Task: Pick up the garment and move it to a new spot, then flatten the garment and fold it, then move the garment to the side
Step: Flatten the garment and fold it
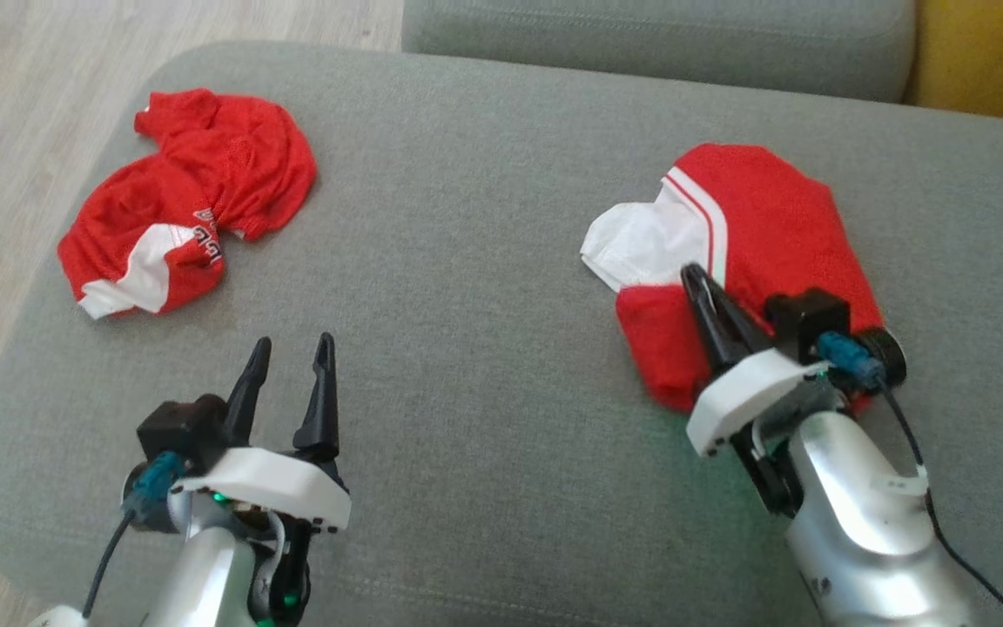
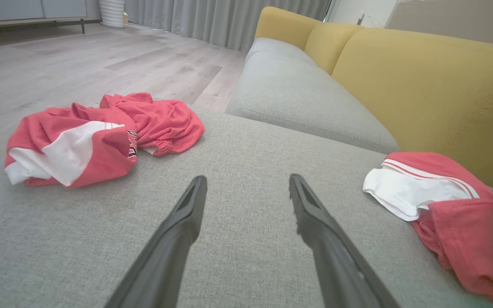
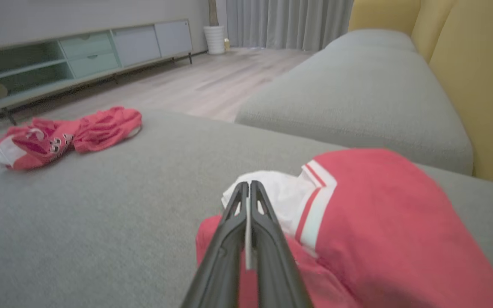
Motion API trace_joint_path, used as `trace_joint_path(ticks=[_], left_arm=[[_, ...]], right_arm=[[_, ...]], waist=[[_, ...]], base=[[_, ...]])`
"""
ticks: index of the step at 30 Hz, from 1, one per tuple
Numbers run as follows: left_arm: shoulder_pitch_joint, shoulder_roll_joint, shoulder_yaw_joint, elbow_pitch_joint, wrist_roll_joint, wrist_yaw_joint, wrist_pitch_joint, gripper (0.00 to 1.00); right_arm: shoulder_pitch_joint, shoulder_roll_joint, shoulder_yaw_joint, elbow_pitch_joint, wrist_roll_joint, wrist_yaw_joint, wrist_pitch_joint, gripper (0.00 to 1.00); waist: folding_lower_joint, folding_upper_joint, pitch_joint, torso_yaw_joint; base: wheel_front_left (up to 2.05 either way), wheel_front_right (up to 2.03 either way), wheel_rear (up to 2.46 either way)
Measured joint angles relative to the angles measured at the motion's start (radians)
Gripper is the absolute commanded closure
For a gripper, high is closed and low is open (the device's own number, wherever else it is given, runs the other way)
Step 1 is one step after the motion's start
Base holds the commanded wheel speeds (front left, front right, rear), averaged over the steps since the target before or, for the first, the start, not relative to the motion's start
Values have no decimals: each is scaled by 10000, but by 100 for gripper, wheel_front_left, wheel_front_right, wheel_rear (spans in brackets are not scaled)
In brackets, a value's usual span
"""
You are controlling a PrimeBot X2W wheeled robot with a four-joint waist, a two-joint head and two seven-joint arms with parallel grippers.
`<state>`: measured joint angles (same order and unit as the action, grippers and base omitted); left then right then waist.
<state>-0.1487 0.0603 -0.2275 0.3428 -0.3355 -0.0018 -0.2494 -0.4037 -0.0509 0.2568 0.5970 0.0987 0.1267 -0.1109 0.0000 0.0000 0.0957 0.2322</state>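
Observation:
The garment [image 1: 771, 218] is a red piece with white panels and stripes, lying folded on the right of the grey cushion [image 1: 484, 305]. It also appears in the right wrist view [image 3: 379, 214] and at the right of the left wrist view [image 2: 464, 231]. My right gripper [image 1: 693, 274] is shut at the garment's near left edge, where white meets red, and a pale sliver of cloth sits between its fingers [image 3: 248, 185]. My left gripper [image 1: 292, 342] stands open over bare cushion at the lower left, holding nothing [image 2: 247, 179].
A second red and white garment [image 1: 197, 200] lies crumpled at the cushion's far left corner [image 2: 101, 132] [image 3: 71, 134]. Behind the cushion are another grey seat [image 1: 658, 35] and a yellow backrest [image 1: 989, 52]. Wooden floor [image 1: 14, 87] lies past the left edge.

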Motion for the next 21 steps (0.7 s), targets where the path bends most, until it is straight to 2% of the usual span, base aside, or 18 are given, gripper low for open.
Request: trace_joint_path(ticks=[8, 12, 15, 18, 21], left_arm=[[140, -44, 146, 98, 84, -82, 0, 0], [482, -65, 205, 134, 81, -81, 0, 0], [659, -75, 232, 151, 75, -71, 0, 0], [666, -81, 261, 134, 75, -71, 0, 0], [666, -86, 238, 132, 75, -73, 0, 0]], right_arm=[[-776, -12, 408, -1269, 1018, 0, -773, 100], [-1436, -8, 115, -2065, 1346, 0, -1016, 100], [-1701, -8, -1074, -2545, 1197, 0, -1093, 100], [-1661, -23, -2686, -2673, 656, 0, -928, 100], [-1466, -408, -4284, -2579, 50, 0, -510, 100]], waist=[[0, 0, -619, -318], [0, 0, -903, -583], [0, 0, -1078, -798], [0, 0, -1167, -1026], [0, 0, -1170, -1197]], base=[[0, 0, 0], [0, 0, 0], [0, 0, 0], [0, 0, 0], [0, 0, 0]])
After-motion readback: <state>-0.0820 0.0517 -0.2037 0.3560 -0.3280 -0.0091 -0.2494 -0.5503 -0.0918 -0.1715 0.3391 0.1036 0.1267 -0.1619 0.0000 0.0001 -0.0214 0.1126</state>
